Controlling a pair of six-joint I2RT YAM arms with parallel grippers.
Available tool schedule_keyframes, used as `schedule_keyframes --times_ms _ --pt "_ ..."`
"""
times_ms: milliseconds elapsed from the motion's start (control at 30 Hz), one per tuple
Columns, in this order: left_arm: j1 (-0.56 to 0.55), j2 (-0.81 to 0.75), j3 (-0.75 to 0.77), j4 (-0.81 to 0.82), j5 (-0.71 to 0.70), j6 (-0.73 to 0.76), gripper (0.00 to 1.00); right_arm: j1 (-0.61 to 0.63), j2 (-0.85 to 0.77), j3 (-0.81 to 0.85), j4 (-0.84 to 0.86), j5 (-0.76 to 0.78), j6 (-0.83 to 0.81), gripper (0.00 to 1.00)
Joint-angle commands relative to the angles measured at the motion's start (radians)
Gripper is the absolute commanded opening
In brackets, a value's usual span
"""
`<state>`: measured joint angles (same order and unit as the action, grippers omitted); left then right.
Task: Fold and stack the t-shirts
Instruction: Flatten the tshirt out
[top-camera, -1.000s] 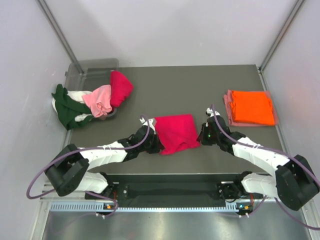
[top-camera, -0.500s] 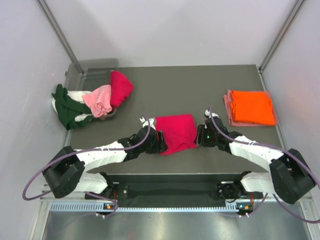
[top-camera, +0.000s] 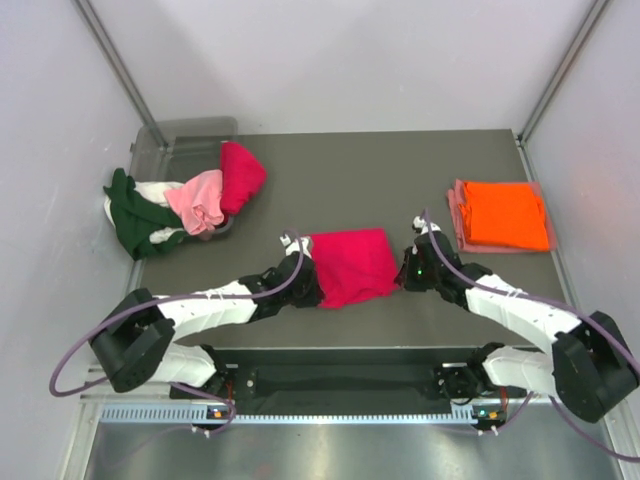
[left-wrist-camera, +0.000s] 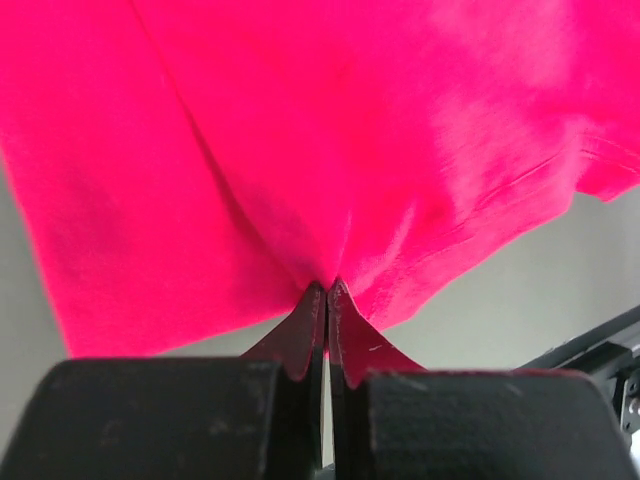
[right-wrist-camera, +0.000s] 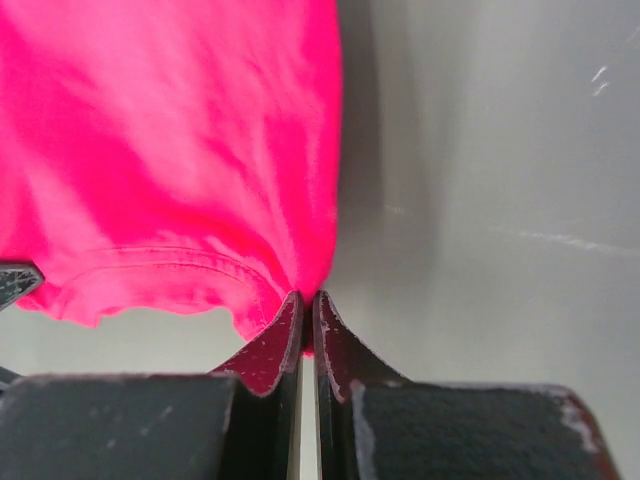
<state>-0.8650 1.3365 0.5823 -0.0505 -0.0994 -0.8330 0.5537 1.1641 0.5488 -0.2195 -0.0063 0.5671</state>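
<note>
Both arms stretch low over the counter, angled inward. The left end effector and right end effector are each pressed together, pinching opposite edges of the folded crimson t-shirt at the counter's near middle.

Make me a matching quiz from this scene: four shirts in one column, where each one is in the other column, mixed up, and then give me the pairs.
Shirts:
1. orange shirt
2. dark green shirt
3. pale pink shirt
4. middle red shirt

Places:
A. pinched by the left gripper and the right gripper
B. leftmost in the heap at the bin
C. folded, lying on a salmon pink shirt at the right
D. in the heap, next to the other red shirt

Pairs: 1-C, 2-B, 3-D, 4-A
</note>
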Motion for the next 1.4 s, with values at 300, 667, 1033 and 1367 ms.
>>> schedule_keyframes --times_ms 300,667,1033,1367 --pt "0.096 -0.086 0.734 -0.345 -0.103 0.290 0.00 -0.057 -0.104 0.644 -0.279 0.135 -0.185 0.00" --pt "-0.225 0.067 1.168 -0.396 -0.026 0.281 0.00 -0.058 -0.348 1.042 -0.538 0.391 -0.268 0.00" --pt "-0.480 0.267 1.685 -0.534 -0.268 0.370 0.00 -0.057 -0.117 1.536 -0.719 0.611 -0.343 0.00" --pt "0.137 -0.157 0.922 -0.502 0.057 0.108 0.00 -0.055 0.345 1.489 -0.576 -0.057 -0.300 0.00"
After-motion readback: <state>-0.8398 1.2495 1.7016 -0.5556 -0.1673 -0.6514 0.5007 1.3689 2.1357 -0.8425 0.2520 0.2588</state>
